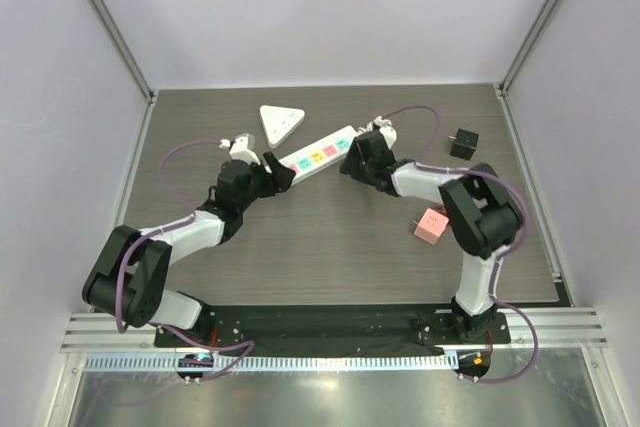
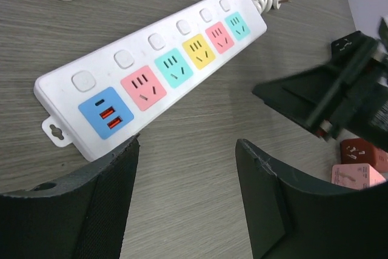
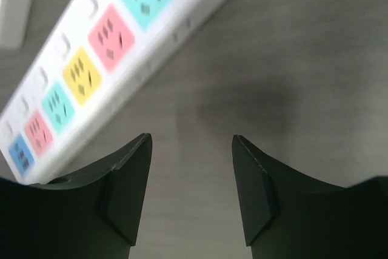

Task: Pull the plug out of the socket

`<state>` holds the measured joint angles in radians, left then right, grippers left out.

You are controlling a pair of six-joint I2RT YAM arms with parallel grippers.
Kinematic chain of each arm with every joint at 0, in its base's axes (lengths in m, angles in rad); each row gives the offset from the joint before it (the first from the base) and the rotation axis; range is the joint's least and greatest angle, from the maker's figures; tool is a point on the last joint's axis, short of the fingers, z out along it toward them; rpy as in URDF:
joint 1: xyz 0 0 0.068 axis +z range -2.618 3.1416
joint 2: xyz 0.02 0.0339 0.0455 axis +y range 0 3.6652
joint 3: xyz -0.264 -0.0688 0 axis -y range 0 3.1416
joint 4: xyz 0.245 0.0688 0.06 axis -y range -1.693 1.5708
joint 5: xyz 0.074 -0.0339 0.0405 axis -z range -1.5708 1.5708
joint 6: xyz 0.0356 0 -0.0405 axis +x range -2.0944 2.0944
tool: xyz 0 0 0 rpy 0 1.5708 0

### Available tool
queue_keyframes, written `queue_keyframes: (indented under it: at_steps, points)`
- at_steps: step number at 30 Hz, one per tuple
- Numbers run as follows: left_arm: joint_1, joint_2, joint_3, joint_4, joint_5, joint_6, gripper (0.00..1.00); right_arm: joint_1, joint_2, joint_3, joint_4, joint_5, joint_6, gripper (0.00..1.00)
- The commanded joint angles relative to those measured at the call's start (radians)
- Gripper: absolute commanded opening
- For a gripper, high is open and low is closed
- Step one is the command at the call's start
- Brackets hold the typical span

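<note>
Left pincer (image 2: 187, 144) and right pincer (image 3: 191, 139) were both spread wide and held nothing, one near each end of the long white power strip with coloured sockets (image 2: 151, 71). Every socket looked bare. The small pink square plug (image 1: 431, 225) lay on the grey wooden tabletop (image 1: 330, 247), well apart from the strip, so the pulling seemed done.

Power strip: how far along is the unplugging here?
Done, apparently: every socket on the power strip shows empty, and a pink plug and a black plug lie loose on the table, apart from it. In hand: nothing; the left gripper and right gripper are both open and empty near the strip. Left: no plug visibly remains to pull.
</note>
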<state>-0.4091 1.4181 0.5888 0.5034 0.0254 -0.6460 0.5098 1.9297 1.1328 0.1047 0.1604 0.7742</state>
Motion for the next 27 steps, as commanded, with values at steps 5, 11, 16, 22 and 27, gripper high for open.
queue_keyframes:
  at_steps: [5, 11, 16, 22, 27]
  points:
    - [0.001, -0.014, -0.047, 0.100, 0.111, -0.030, 0.76, 0.105, -0.481, -0.350, -0.097, 0.139, -0.089, 0.72]
    - [-0.063, -0.171, -0.164, 0.034, 0.191, -0.098, 1.00, 0.160, -0.860, -0.652, -0.059, 0.148, -0.015, 0.99]
    - [-0.069, -0.379, -0.335, -0.026, 0.214, -0.190, 1.00, 0.164, -1.073, -0.806, -0.083, 0.139, 0.075, 1.00]
    - [-0.069, -0.729, -0.510, -0.048, 0.261, -0.312, 1.00, 0.170, -1.216, -0.919, -0.140, 0.111, 0.178, 1.00]
    - [-0.071, -1.179, -0.615, -0.244, 0.258, -0.365, 1.00, 0.171, -1.359, -1.001, -0.169, 0.071, 0.244, 1.00]
